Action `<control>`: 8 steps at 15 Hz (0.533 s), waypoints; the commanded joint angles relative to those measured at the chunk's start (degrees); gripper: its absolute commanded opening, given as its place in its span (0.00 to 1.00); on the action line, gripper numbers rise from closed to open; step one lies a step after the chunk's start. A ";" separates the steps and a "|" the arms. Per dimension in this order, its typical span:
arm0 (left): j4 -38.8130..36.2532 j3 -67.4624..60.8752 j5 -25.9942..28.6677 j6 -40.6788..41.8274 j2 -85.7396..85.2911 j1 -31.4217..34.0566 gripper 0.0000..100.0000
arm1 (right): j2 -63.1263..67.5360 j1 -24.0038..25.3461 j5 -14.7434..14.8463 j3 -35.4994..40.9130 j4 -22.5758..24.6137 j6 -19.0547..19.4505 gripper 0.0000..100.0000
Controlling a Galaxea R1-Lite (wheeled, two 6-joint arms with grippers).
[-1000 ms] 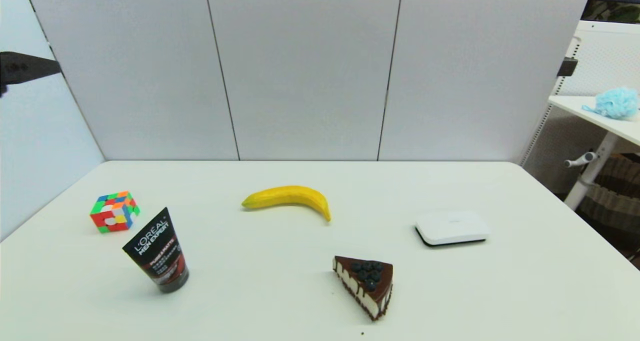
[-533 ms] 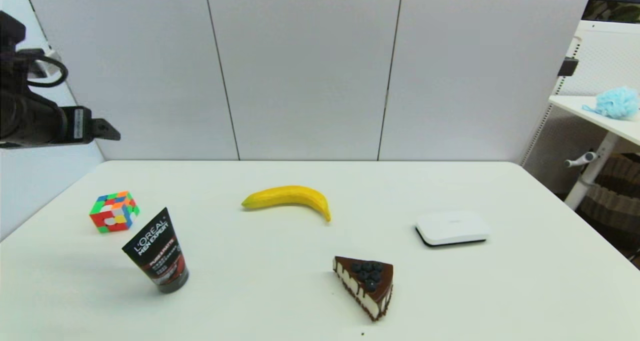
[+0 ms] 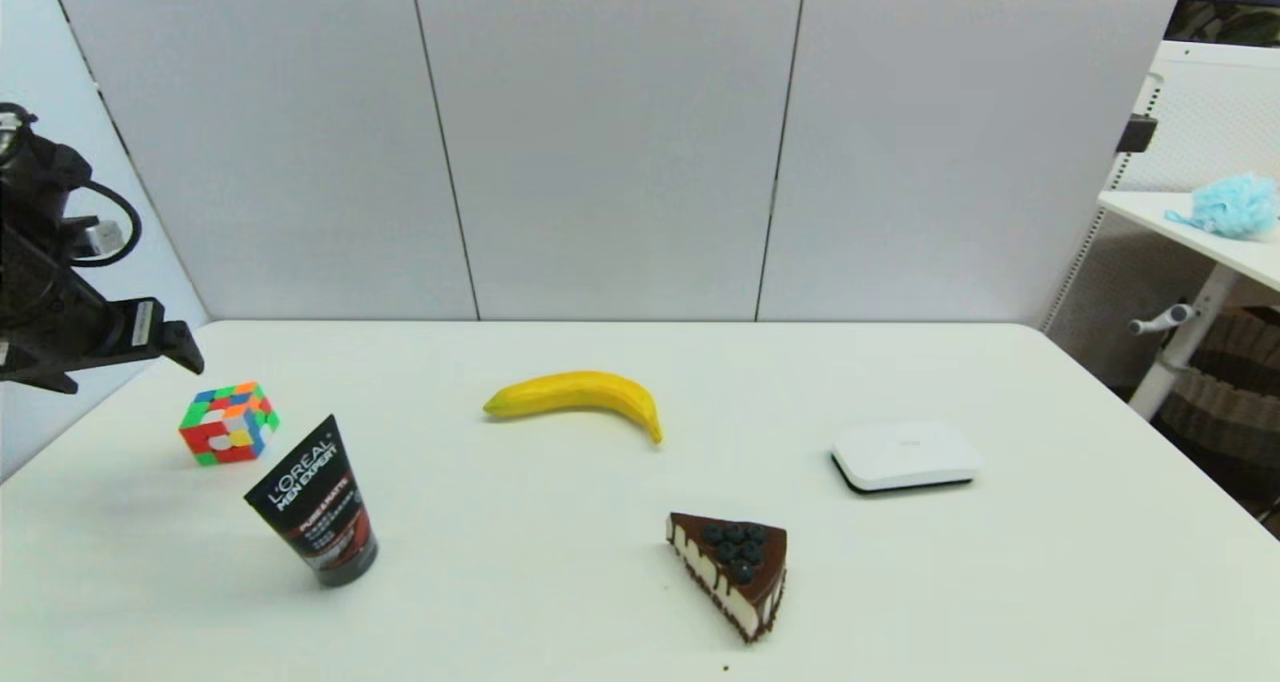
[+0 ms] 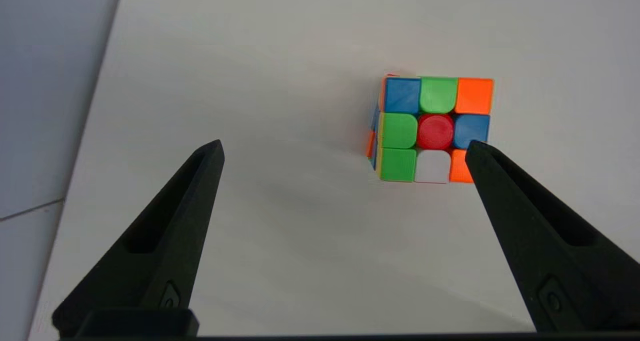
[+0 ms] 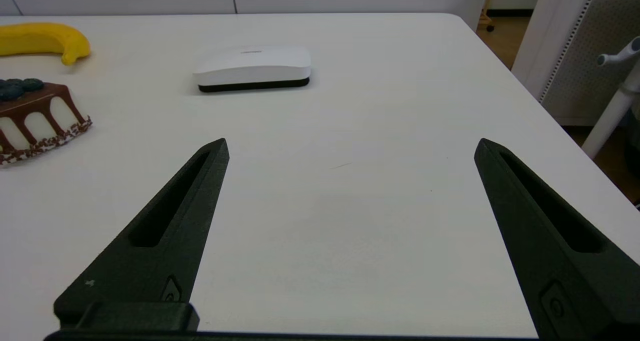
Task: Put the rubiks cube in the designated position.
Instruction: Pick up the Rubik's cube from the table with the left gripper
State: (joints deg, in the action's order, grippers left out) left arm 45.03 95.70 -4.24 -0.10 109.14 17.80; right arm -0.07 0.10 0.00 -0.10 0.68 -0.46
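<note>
While the left gripper (image 4: 345,148) hangs wide open above the table, the rubiks cube (image 4: 431,129) sits off-centre below it, beside one fingertip, not between both.

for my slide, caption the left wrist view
Open left end effector hovers above the rubiks cube on the white table.

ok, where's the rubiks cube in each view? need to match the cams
Head view: rubiks cube sits at the table's left, behind the black tube, below the left gripper.
Left wrist view: the cube lies on bare tabletop, off toward one finger, not centred between the open jaws.
Right wrist view: not in it.
Shared landmark: the white table, in all three.
</note>
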 commanded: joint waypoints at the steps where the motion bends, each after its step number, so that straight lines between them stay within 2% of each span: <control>1: 0.23 0.63 3.80 -0.25 3.97 -0.04 1.00 | 0.07 -0.01 0.00 0.01 0.02 0.02 1.00; 3: 0.06 0.63 5.91 -0.34 5.29 -0.84 1.00 | 0.07 -0.01 0.00 0.01 0.02 0.02 1.00; 8: 0.14 0.63 6.00 -0.34 6.79 -2.42 1.00 | 0.07 -0.01 0.00 0.01 0.02 0.02 1.00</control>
State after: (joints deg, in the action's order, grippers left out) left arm 44.95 96.26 1.76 -0.46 115.35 15.79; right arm -0.07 0.07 0.00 -0.10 0.68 -0.44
